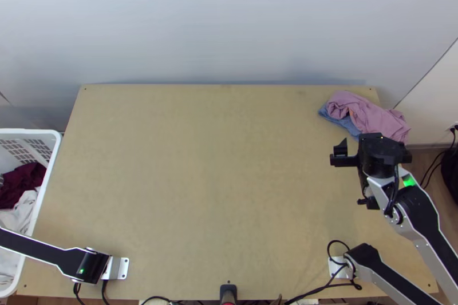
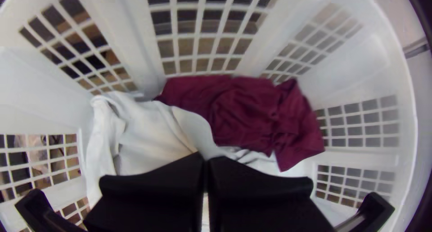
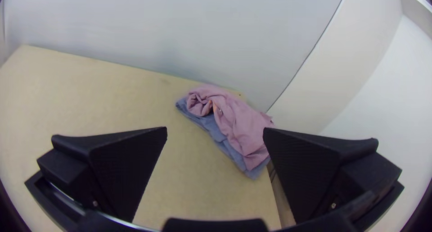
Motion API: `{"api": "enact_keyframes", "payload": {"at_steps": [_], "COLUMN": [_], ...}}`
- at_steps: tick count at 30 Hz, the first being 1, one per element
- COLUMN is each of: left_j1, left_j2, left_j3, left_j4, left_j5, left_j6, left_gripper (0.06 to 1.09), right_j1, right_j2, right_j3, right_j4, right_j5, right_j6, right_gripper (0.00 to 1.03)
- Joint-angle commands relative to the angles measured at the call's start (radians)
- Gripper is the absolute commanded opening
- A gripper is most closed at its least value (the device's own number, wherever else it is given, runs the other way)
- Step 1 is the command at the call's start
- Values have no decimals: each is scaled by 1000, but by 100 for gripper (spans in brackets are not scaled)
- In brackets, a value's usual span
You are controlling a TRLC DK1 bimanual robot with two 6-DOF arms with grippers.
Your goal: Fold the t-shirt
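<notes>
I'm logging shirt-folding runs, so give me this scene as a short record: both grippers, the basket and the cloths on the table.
left gripper: over the basket, fingers shut
right gripper: above the table's right side, fingers open
basket: at the table's left, holding maroon cloth and white cloth, bunched
far right corner of table: pink cloth, bunched, on blue cloth

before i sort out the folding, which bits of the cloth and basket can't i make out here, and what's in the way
- Blue cloth, right wrist view: mostly hidden under the pink cloth.
- White cloth, left wrist view: partly behind the left gripper.
- Basket, top view: its far side is cut off by the left edge.
- Maroon cloth, left wrist view: bunching hides its full shape.
</notes>
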Motion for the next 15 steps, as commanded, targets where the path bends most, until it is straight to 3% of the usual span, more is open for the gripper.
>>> {"api": "enact_keyframes", "payload": {"at_steps": [1, 15], "left_j1": [-3, -78], "left_j2": [-196, -712], "left_j3": [37, 35], "left_j4": [-71, -191], "left_j5": [116, 248], "left_j6": [-12, -38], "left_gripper": [10, 10], "right_j1": [1, -1], "right_j2": [21, -42], "right_j3": [42, 91], "right_j4": [13, 27], "right_j5": [0, 9], "right_j6": [7, 10], "right_gripper": [99, 99]}}
